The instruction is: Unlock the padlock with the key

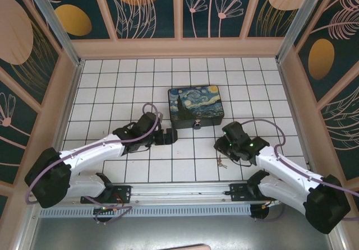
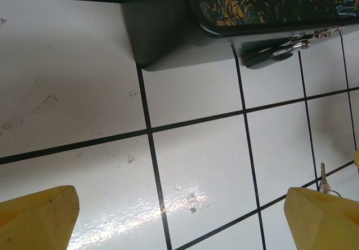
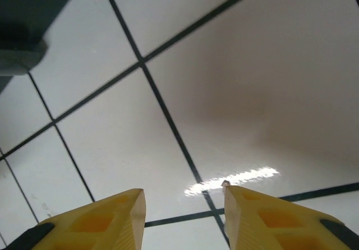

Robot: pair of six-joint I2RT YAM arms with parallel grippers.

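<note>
Top view: your left gripper (image 1: 168, 137) sits low over the tiled floor (image 1: 112, 93), near the front left corner of the painted box (image 1: 195, 105). The padlock (image 1: 198, 125) hangs at the middle of the box's front. Your right gripper (image 1: 217, 145) points left, near the box's front right corner, and the key (image 1: 221, 162) lies on the tiles just on its near side.

Left wrist: your left gripper (image 2: 179, 222) is spread wide and holds nothing. The padlock (image 2: 275, 52) hangs at the box (image 2: 162, 31) front, and the key (image 2: 323, 177) lies beside the right finger.

Right wrist: your right gripper (image 3: 182, 216) has its yellow fingers (image 3: 106, 225) partly apart, with bare tile between them.
</note>
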